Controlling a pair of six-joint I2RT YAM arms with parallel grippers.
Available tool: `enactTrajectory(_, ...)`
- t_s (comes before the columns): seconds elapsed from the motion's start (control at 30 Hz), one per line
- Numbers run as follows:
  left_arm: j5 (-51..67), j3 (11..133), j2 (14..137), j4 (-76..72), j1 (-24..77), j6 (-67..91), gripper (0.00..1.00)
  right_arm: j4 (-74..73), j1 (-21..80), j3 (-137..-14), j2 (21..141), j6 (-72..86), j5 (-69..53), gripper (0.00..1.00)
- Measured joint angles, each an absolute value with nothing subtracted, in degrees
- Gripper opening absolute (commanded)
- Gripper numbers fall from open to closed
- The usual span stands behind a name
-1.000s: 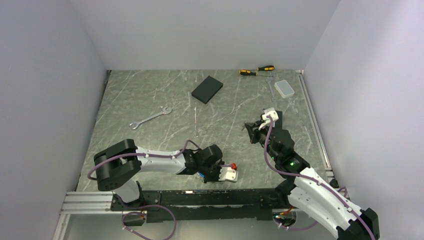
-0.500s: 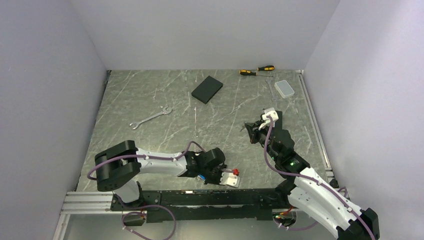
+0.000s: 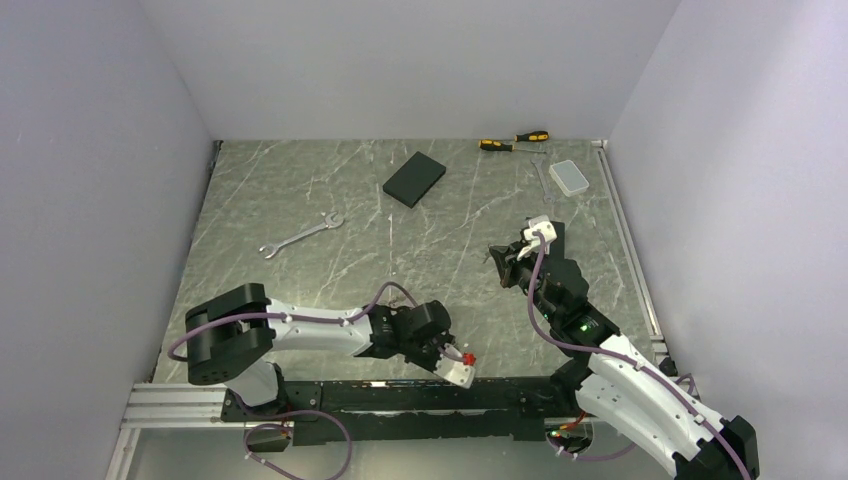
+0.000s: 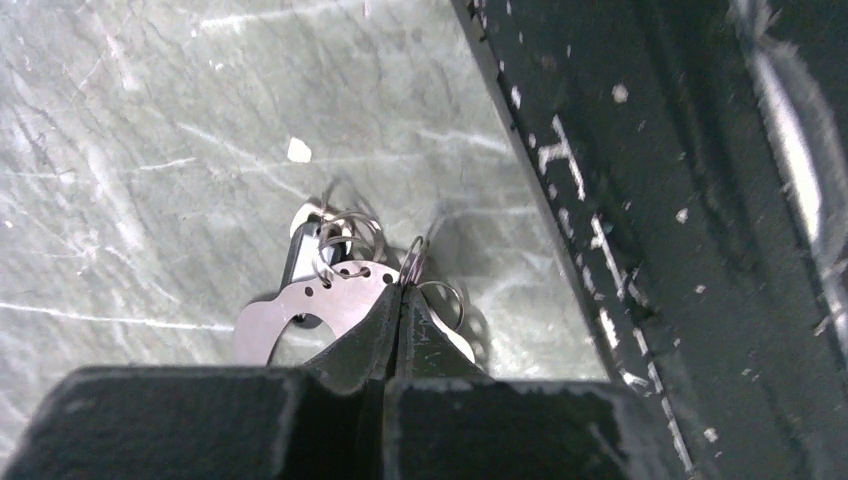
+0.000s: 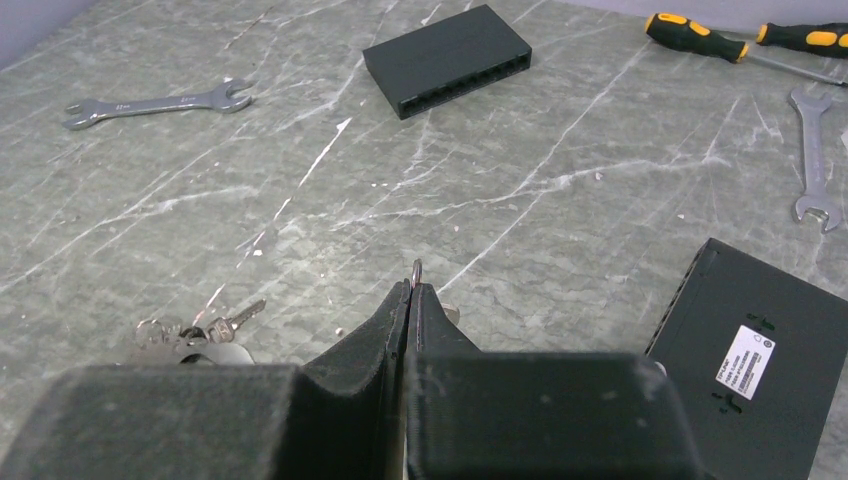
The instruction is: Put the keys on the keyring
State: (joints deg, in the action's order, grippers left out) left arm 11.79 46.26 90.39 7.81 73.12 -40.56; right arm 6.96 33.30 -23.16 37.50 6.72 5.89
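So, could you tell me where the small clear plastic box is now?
In the top view, the small clear plastic box lies at the far right corner of the table, beside a slim silver wrench and nearer than two orange-and-black screwdrivers.

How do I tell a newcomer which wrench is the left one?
On the marble table, find the black box at back centre. Nearer and left of it lies the wrench, alone and slanted; the other wrench lies by the clear case.

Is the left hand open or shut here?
Shut. The left hand shows fingers pressed together, no gap, pinching a small metal ring at the tips.
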Motion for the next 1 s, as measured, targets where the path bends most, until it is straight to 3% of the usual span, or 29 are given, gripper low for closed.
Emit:
enactTrajectory(0.6, -2.02, 56.90, 92.55, 26.39, 73.12, -56.47, 0.04, 6.94, 33.30, -23.16, 38.28, 6.72, 5.87, 0.00)
enactTrajectory(0.87, -3.16, 56.62, 95.79, 26.81, 73.12, -57.69, 0.28, 6.94, 33.28, -23.16, 38.30, 6.72, 5.82, 0.00)
enactTrajectory(1.0, -2.90, 56.14, 95.79, 25.69, 72.99, -57.45, 0.34, 6.94, 33.28, -23.16, 38.30, 6.72, 5.80, 0.00)
